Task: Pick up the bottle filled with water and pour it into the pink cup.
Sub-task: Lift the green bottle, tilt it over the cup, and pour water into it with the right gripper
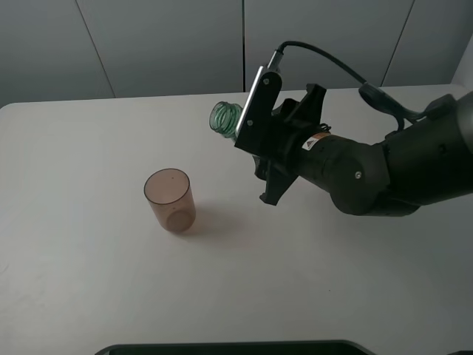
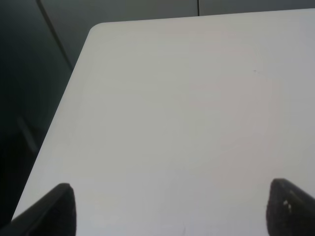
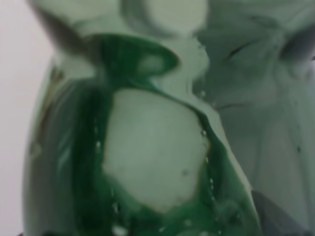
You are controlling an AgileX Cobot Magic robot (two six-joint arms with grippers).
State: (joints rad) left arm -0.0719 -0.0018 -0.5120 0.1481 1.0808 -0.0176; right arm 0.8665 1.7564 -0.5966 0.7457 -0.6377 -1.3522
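Note:
My right gripper (image 1: 260,145) is shut on the green-tinted bottle (image 1: 225,118) and holds it above the table, tilted. Its open mouth points left, up and to the right of the pink cup (image 1: 170,201). The cup stands upright on the white table (image 1: 89,281), apart from the bottle. Only the bottle's neck and mouth show in the high view; the wrist mount hides its body. The bottle (image 3: 147,147) fills the right wrist view, with droplets inside. My left gripper (image 2: 172,191) is open and empty over bare table near a corner.
A dark flat object (image 1: 222,347) lies along the table's front edge. The right arm's bulk (image 1: 384,170) covers the right middle of the table. Grey wall panels (image 1: 185,44) stand behind the table's far edge.

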